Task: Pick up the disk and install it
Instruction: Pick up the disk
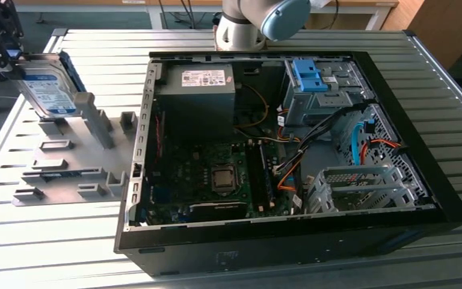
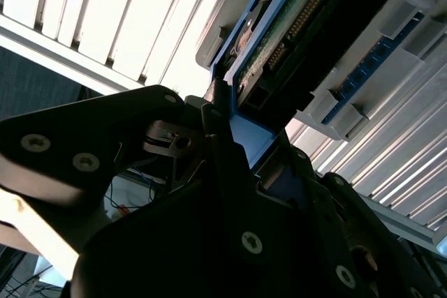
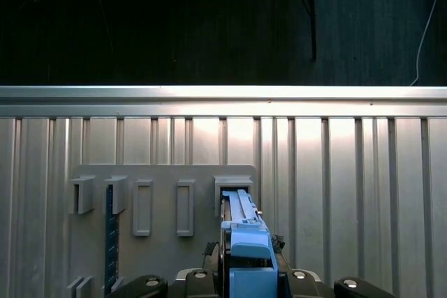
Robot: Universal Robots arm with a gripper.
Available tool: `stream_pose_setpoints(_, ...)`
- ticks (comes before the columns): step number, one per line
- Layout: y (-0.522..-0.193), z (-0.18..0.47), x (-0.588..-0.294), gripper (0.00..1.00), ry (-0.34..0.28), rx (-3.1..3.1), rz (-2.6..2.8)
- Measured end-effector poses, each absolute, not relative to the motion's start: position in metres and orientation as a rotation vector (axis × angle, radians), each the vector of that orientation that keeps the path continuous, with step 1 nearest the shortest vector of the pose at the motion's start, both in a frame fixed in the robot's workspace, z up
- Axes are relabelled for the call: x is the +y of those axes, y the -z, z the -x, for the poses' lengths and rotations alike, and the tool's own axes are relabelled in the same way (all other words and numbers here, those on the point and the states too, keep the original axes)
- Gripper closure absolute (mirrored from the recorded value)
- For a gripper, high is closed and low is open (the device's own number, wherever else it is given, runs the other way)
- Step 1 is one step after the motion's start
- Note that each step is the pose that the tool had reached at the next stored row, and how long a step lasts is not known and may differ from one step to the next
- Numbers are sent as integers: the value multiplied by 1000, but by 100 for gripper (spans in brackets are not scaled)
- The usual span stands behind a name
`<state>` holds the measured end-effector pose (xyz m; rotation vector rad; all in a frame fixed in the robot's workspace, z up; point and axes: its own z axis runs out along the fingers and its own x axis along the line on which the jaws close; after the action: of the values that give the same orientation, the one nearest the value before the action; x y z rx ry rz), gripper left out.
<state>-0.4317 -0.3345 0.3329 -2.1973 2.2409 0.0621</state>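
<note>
The disk (image 1: 48, 90) stands upright on edge at the exterior view's far left. Its white-and-blue label faces the camera and blue rails run along its edges. The gripper (image 1: 14, 59) has it by the upper end, fingers drawn narrow and clamped on it. Its lower end is over the tall slot at the back of the grey fixture plate (image 1: 82, 158); whether it sits in that slot or hangs just clear cannot be told. The open computer case (image 1: 295, 250) lies well apart, toward the exterior view's right. Inside it are a dark grey box with a white sticker (image 1: 197, 90) and a bare blue bracket (image 1: 310, 75) on the drive cage (the motherboard and loose cables spread below them).

Plate and case both rest on a ribbed silver metal table (image 1: 55, 253). The arm's base (image 1: 243, 27) rises behind the case, and wooden furniture edges the room beyond it.

The first wrist view looks along the disk's blue rail (image 3: 246, 246) to the plate's row of slots, then past the table's far edge to dark floor (image 3: 174, 26). The second wrist view shows the disk's other face, a green circuit board (image 2: 290, 22), with a black finger (image 2: 222, 137) pressed against the blue rail.
</note>
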Motion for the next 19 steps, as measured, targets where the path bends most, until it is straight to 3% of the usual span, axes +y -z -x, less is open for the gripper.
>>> stream_pose_setpoints(19, -339, 432, -334, 63, -62, 2241, 2197)
